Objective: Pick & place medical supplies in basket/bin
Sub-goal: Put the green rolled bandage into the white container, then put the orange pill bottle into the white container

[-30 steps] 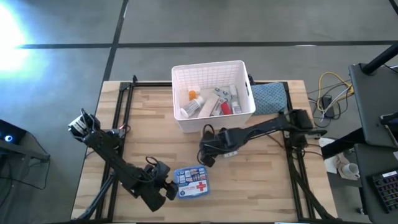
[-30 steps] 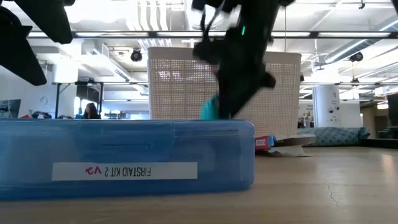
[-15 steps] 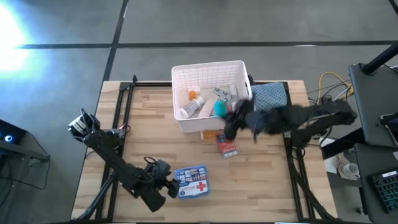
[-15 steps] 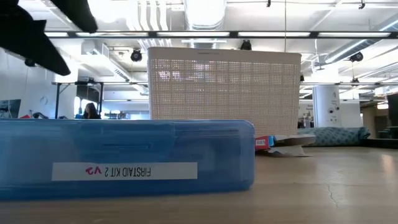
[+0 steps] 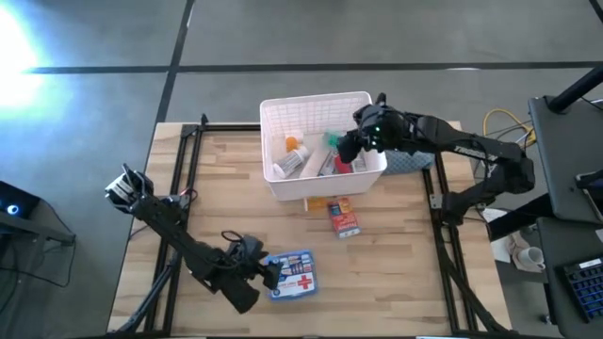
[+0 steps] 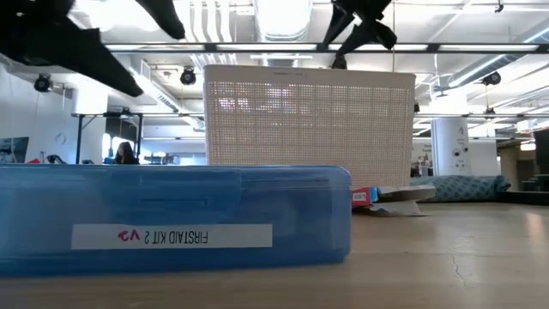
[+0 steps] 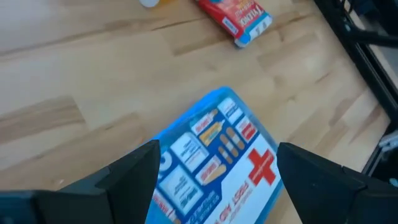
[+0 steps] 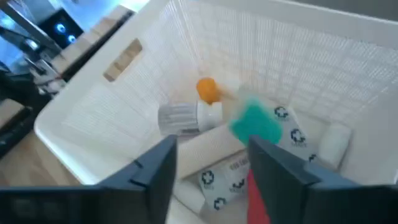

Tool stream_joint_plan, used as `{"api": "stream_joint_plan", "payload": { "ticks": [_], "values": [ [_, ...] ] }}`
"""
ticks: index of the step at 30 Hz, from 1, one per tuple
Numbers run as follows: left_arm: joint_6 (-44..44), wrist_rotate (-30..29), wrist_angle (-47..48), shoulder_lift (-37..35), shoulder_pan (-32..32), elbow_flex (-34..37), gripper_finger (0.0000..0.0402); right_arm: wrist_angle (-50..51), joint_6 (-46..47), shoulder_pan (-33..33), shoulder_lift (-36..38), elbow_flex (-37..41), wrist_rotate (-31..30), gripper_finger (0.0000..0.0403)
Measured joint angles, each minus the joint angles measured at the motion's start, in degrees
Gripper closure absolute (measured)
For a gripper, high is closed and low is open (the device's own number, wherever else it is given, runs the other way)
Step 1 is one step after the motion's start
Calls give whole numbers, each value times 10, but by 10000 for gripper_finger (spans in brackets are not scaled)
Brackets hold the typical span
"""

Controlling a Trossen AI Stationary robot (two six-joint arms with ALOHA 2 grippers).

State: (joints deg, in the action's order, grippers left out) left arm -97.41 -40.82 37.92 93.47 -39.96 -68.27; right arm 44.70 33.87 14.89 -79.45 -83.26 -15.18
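Observation:
The white slotted basket [image 5: 283,111] stands at the table's far middle. It holds a white pill bottle [image 8: 186,116], an orange vial [image 8: 207,88], a red-white tube [image 5: 344,165] and grey patterned packets [image 8: 286,127]. My right gripper [image 5: 350,146] hangs open above the basket's right part. A small green box [image 8: 255,121] shows blurred just beyond its fingers, over the contents and apart from both. The blue red-cross first-aid pouch [image 5: 292,275] lies flat near the table's near edge. My left gripper [image 7: 217,146] hovers open over its left end, one finger on either side.
A red box [image 5: 345,222] and a small orange item [image 5: 330,202] lie on the wood between basket and pouch. The blue-grey folded cloth [image 5: 415,155] sits right of the basket, partly under my right arm. Black frame rails run along both table sides.
My right gripper rose from the table in front of the basket with the green box. It swung toward the far edge, over the basket's right part, and the box now shows apart from its fingers. My left gripper edged right, toward the pouch.

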Motion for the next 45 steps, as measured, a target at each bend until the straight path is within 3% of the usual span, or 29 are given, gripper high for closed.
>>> {"api": "stream_joint_plan", "payload": {
  "ticks": [6, 10, 16, 24, 31, 45],
  "values": [
    [52, 0, -24, 0, 22, -2, 102, -1, -15, -18, 9, 0, 2, 134],
    [199, 0, -72, 0, 45, -2, 102, 3, -71, -56, 42, 0, 2, 104],
    [516, 1, -126, 0, 97, -2, 102, 73, -115, -145, 78, 0, -34, 92],
    [720, 12, -140, 0, 199, -2, 102, 186, -45, -250, 89, 0, -166, 102],
    [797, 113, -240, 26, 256, -2, 102, 216, -7, -274, 90, 0, -224, 110],
    [839, 99, -248, 148, 274, -26, 102, 226, -6, -272, 89, 0, -299, 115]
  ]
}}
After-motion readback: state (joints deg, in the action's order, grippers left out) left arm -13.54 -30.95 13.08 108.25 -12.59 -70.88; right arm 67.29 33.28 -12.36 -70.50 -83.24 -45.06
